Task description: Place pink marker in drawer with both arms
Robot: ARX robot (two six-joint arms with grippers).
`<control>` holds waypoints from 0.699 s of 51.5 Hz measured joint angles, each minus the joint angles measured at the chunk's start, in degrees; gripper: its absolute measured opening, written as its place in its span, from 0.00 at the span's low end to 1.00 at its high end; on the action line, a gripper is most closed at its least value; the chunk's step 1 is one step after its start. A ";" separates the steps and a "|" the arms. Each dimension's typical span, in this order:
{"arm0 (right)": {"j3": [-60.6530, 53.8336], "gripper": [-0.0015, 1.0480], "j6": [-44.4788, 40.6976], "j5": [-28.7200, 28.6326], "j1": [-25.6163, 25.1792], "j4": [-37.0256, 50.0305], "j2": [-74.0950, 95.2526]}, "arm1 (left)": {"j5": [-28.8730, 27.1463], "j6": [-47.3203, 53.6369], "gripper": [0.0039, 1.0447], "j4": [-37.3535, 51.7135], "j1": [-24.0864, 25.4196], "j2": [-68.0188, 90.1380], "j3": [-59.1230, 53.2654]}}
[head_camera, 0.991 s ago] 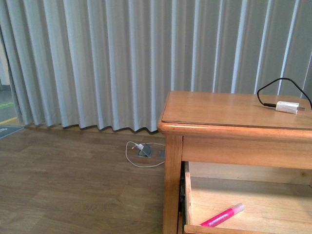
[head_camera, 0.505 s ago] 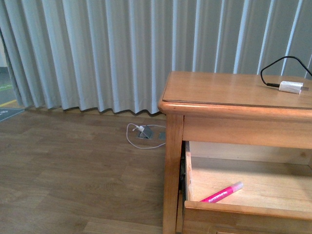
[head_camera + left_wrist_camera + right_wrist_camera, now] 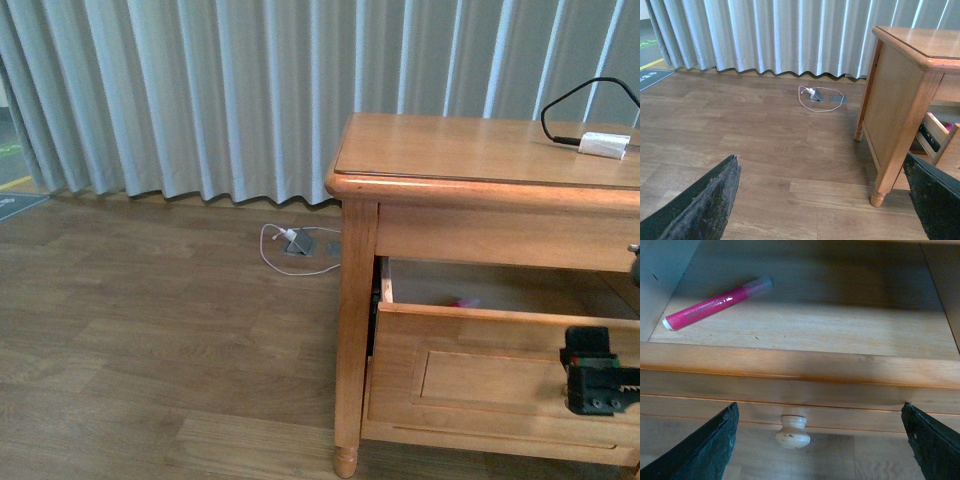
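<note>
Right gripper (image 3: 820, 440): two matte black fingers with rough, worn edges, spread wide apart, nothing held; they flank the knob (image 3: 793, 431) without touching it. In the front view part of the right arm (image 3: 598, 378), a black bolted block, shows before the drawer front.

Knob: small, round, pale turned wood, scuffed, mounted on the drawer's face.

Drawer (image 3: 790, 365): honey-coloured wood, recessed panel front, smooth rounded top edge; pulled open. Interior of pale, fine-grained wood, far half in shadow.

Contents: one pink marker (image 3: 715, 302), a slim bright pink cylinder with a translucent cap and white end, lying flat at a slant in a far corner near the side wall. Front view shows only a sliver of pink above the drawer front.

Left gripper (image 3: 820, 200): black, coarse-textured fingers, wide open, empty, over the floor (image 3: 740, 140), well apart from the table.

Table (image 3: 480, 150): glossy wood, rounded edge, turned foot. On top: white charger plug (image 3: 606, 145) with looping black cable.

Floor: brown wood-grain planks. Pleated grey curtain (image 3: 200, 90) behind.
</note>
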 joint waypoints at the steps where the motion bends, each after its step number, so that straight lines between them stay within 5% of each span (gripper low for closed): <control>1: 0.87 0.92 0.00 0.26 0.17 0.44 0.96 | 0.00 0.00 0.95 0.00 0.00 0.00 0.00; 36: 17.00 0.92 1.07 2.45 1.20 6.47 15.58 | 0.00 0.00 0.95 0.00 0.00 0.00 0.00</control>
